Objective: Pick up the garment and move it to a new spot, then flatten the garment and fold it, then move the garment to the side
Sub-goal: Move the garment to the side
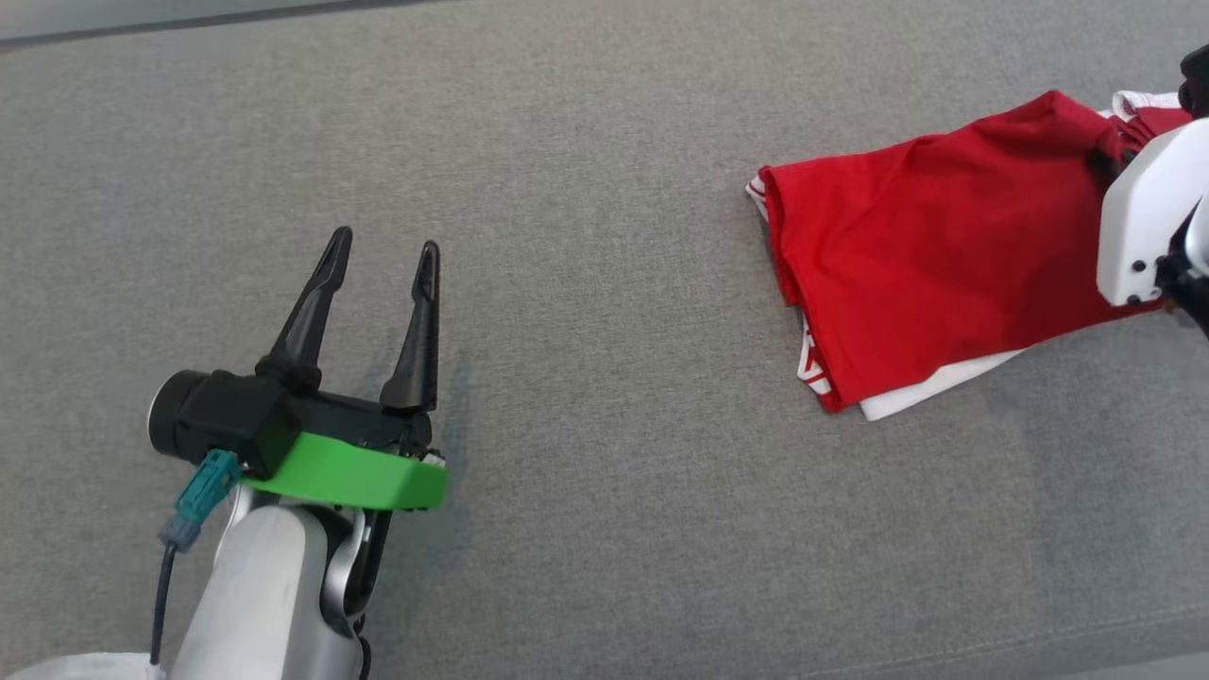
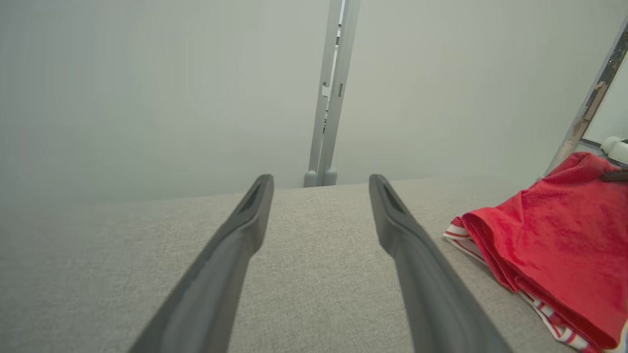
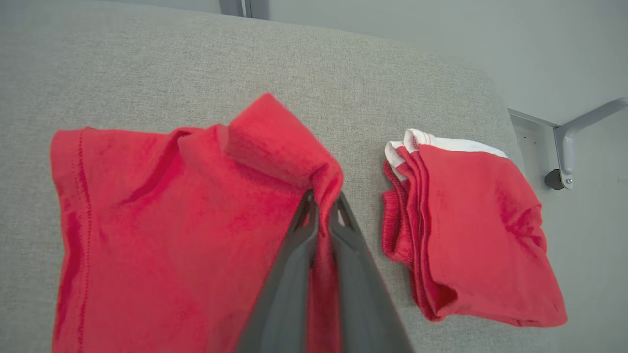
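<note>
The left tool, well left of the garment, stands spread and empty over the grey woven desk. The right tool pinches a raised fold at the garment's right end. The soft, white-trimmed red knit is best dragged low and slowly, so its folds hold. A similar folded pile lies just right of it.

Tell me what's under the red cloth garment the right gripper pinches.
A white cloth layer and red-and-white striped trim poke out beneath the red garment at its near edge, on the grey woven surface. Further in is covered.
</note>
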